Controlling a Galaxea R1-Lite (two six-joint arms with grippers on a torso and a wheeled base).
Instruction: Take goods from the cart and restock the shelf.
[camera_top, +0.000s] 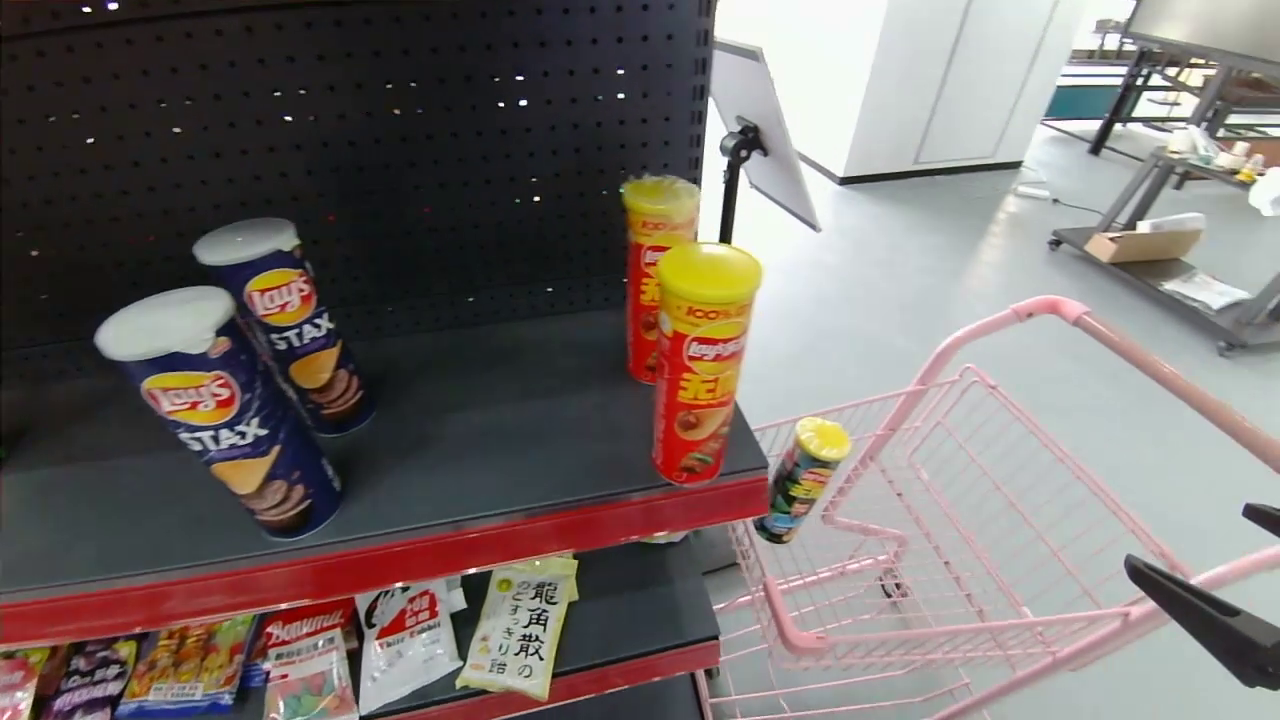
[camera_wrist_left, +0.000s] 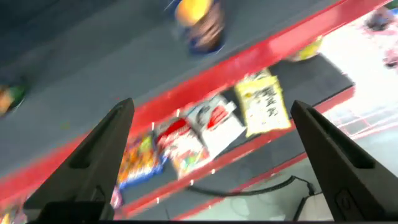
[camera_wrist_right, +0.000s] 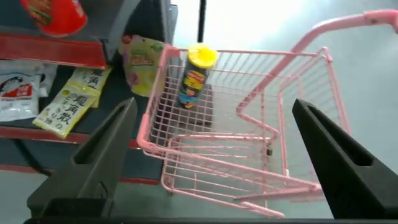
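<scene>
Four tall chip canisters stand on the dark upper shelf (camera_top: 480, 430) in the head view: two dark blue canisters (camera_top: 230, 420) at the left and two red canisters (camera_top: 700, 370) at the right end. The right wrist view looks into the pink wire cart (camera_wrist_right: 211, 160), where a small dark yellow-lidded can (camera_wrist_right: 194, 78) stands in the corner beside the shelf. The right gripper (camera_wrist_right: 212, 104) is spread and empty. The left wrist view shows the left gripper (camera_wrist_left: 211, 104), likewise spread and empty, before the lower shelf's snack packets (camera_wrist_left: 261, 106).
</scene>
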